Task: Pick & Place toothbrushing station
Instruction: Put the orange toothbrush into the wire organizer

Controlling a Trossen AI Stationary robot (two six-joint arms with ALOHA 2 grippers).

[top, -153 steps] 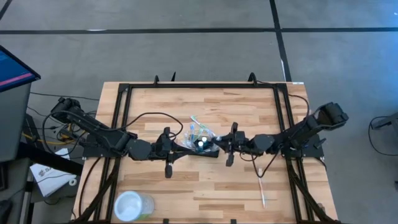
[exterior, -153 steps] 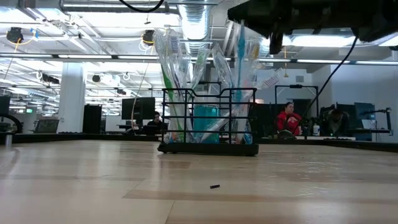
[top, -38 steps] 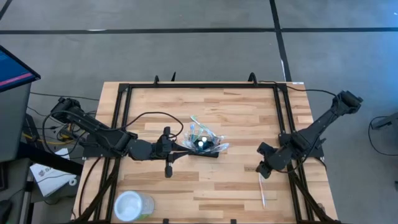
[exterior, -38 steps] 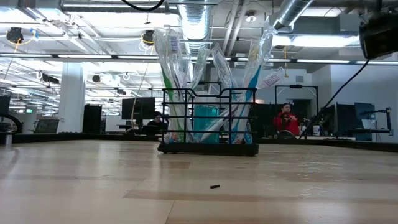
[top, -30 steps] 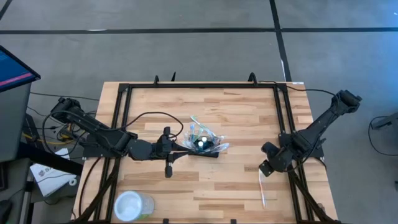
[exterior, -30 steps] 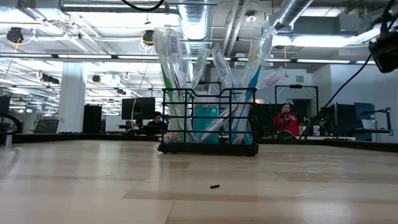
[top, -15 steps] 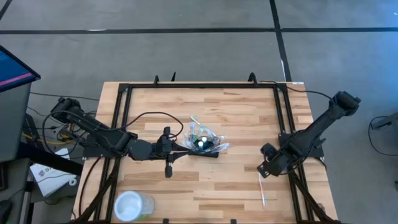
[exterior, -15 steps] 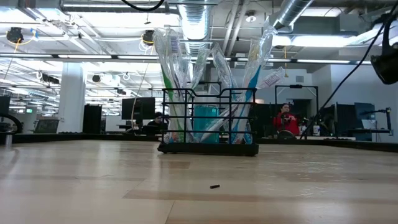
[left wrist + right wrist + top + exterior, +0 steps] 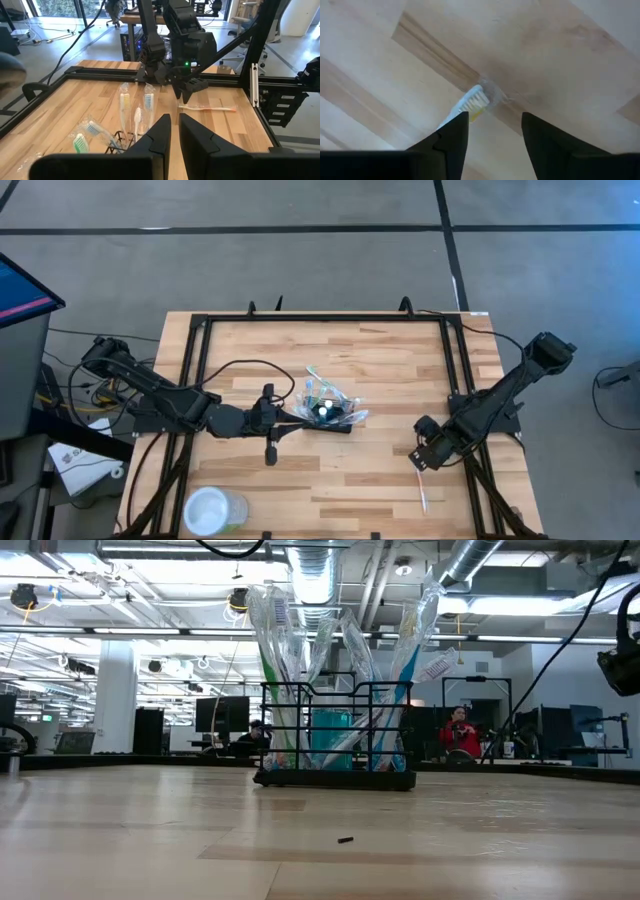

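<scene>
The toothbrushing station [image 9: 326, 414] is sitting in the middle of the high view, full of toothbrushes. The left gripper [image 9: 292, 416] is lying just left of it with its fingers almost together, holding nothing. At the lower right, the right gripper [image 9: 419, 461] is hanging wide over a loose toothbrush [image 9: 422, 486] on the table [image 9: 390, 365]. A clear cup [image 9: 212, 510] is standing at the lower left.
</scene>
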